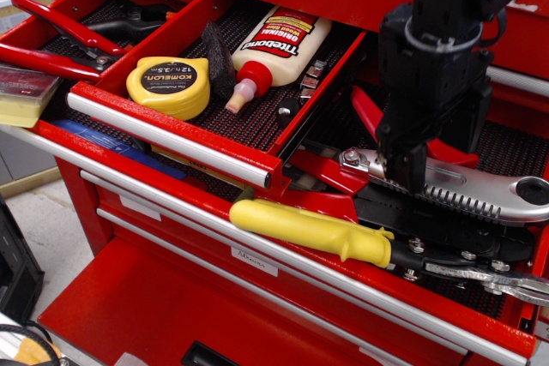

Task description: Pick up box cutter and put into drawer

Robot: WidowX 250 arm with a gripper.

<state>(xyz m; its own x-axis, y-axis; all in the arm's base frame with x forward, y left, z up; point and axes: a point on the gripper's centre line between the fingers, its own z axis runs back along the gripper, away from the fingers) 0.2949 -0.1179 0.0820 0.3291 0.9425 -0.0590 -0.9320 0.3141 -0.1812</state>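
End effector (pixel 429 156) is wide, straddling the box cutter (pixel 480 188): grasp step. Next I must close, lift, carry toward ten o'clock, the drawer (pixel 171 130).

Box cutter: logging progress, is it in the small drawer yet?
Not yet. The box cutter lies outside the small drawer, on other tools, under the end effector.

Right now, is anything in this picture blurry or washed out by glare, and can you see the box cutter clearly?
In the observation.image view, focus is sharp throughout, with no motion blur on the gripper. The box cutter shows bright sheen on its metal, yet its ribbed edge reads clearly; the gripper hides part of it. The drawer handle is also shiny, nothing washed out.
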